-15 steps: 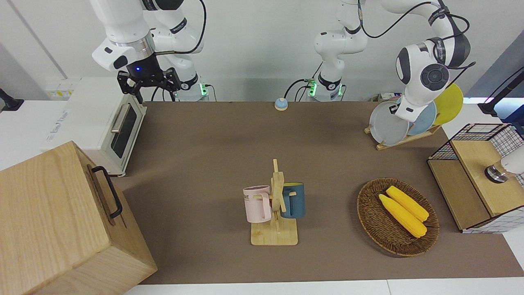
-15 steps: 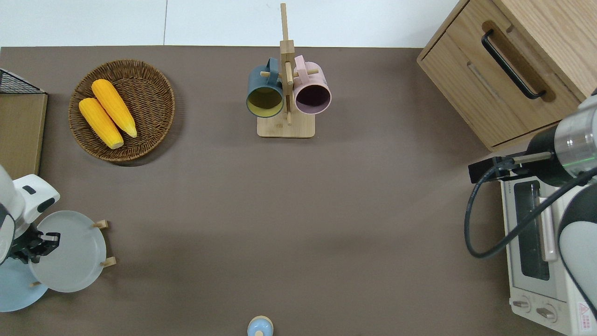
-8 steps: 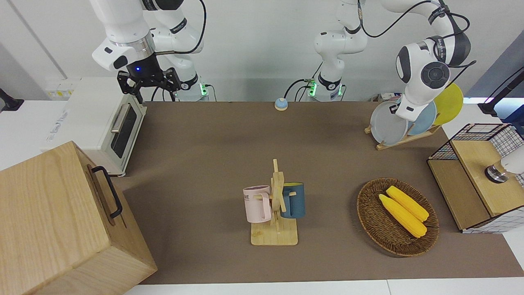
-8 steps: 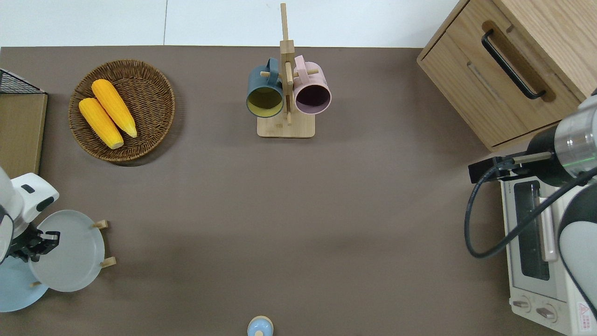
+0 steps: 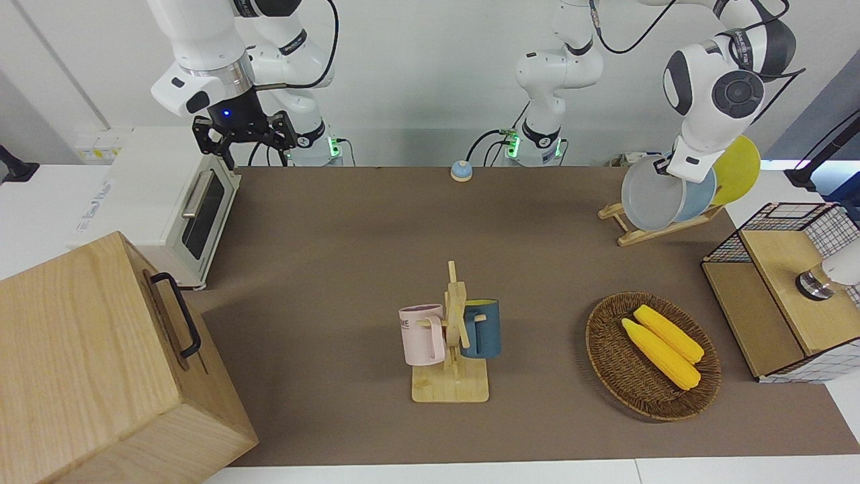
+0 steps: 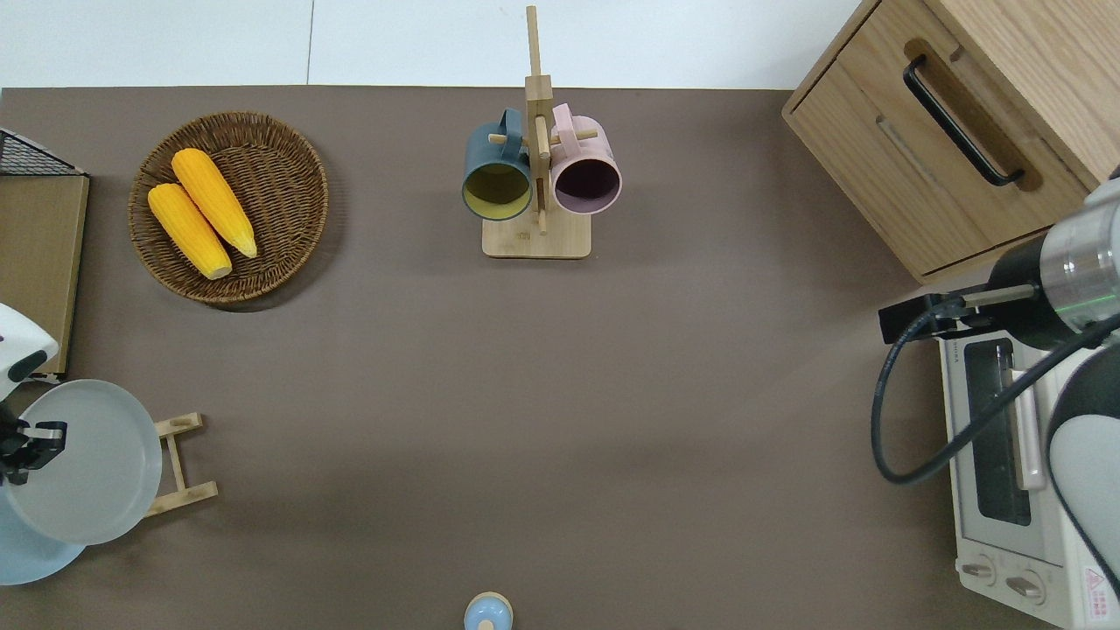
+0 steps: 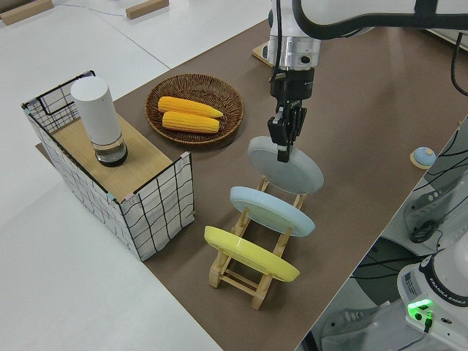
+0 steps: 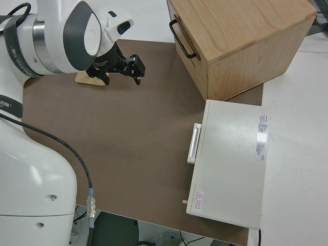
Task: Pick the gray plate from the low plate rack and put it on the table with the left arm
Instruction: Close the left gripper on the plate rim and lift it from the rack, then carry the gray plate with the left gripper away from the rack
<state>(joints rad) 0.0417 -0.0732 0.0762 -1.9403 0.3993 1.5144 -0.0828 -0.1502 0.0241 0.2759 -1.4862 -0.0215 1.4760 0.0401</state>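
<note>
My left gripper (image 7: 283,151) is shut on the rim of the gray plate (image 7: 289,167) and holds it tilted in the air, clear of the pegs and over the low plate rack (image 6: 179,464). The plate also shows in the front view (image 5: 650,195) and the overhead view (image 6: 83,464). The rack (image 7: 241,274) stands on the brown table (image 6: 525,394) at the left arm's end. It still holds a light blue plate (image 7: 270,210) and a yellow plate (image 7: 248,254). My right gripper (image 8: 120,74) is open and parked.
A wicker basket (image 6: 289,245) with two corn cobs and a wire crate (image 7: 157,212) stand near the rack. A mug tree (image 6: 536,175) holds two mugs mid-table. A toaster oven (image 5: 168,195), a wooden cabinet (image 5: 87,363) and a small bell (image 5: 461,171) are there too.
The left gripper has lifted the gray plate up out of the rack's slot. The rack's end pegs now show bare. The right arm has not moved.
</note>
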